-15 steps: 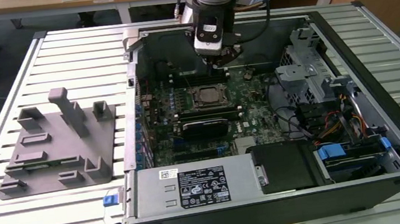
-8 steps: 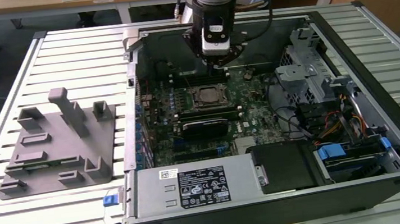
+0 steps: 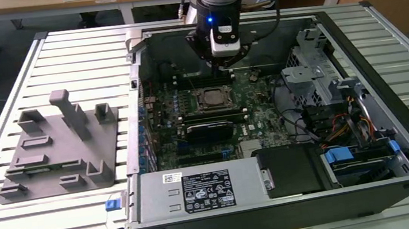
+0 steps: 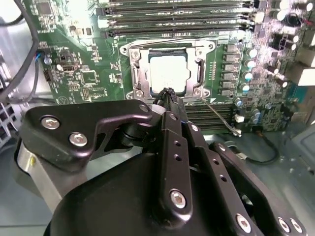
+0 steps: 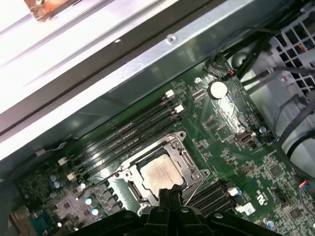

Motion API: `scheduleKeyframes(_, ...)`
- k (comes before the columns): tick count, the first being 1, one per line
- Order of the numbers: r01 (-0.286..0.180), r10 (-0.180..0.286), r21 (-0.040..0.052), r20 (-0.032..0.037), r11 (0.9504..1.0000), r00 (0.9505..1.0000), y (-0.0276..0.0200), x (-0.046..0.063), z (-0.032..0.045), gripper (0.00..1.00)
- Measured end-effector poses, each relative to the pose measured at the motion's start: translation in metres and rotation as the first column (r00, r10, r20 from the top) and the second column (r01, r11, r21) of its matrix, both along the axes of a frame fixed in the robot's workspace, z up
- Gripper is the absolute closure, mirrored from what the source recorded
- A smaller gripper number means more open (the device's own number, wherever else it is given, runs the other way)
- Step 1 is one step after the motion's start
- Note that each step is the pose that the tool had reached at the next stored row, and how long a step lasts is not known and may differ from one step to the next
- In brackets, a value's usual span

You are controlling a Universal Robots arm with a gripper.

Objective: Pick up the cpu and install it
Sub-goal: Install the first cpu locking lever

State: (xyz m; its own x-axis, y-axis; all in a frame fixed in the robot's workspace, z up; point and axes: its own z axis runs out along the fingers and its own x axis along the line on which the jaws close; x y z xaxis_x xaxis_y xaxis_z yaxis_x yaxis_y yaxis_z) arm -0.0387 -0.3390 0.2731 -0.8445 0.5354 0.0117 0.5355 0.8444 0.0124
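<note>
The cpu (image 3: 211, 97) is a silver square lying flat inside the dark socket frame (image 4: 133, 78) on the green motherboard. It also appears in both wrist views, cpu (image 4: 169, 73) and cpu (image 5: 161, 173). My gripper (image 3: 224, 65) hangs over the board just beyond the socket, toward the back of the case. Its black fingertips (image 4: 167, 94) are pressed together with nothing between them, and they point at the near edge of the chip. In the first wrist view the gripper (image 5: 165, 195) ends a short way off the cpu, apart from it.
The open computer case (image 3: 351, 46) has raised metal walls around the board. Memory slots (image 5: 128, 137) run beside the socket. A power supply (image 3: 197, 190), a drive cage (image 3: 315, 73) and loose cables (image 3: 345, 127) crowd the exterior view's right and front. A grey tray with posts (image 3: 54, 149) stands outside on the slatted table.
</note>
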Motion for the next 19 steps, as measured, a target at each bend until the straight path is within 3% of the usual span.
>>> scheduleKeyframes(5,-0.09,0.09,0.0001,0.0,0.996,0.996,0.0,0.0,-0.0002,0.89)
scheduleKeyframes(9,-0.163,0.163,0.0,0.0,0.9867,0.9867,0.0,0.0,-0.0004,0.89)
scheduleKeyframes(14,-0.251,0.251,0.0,0.0,0.9681,0.9681,0.0,0.0,-0.0006,0.89)
scheduleKeyframes(19,-0.338,0.338,0.0,-0.0001,0.9411,0.9411,0.0,0.0,-0.0007,0.89)
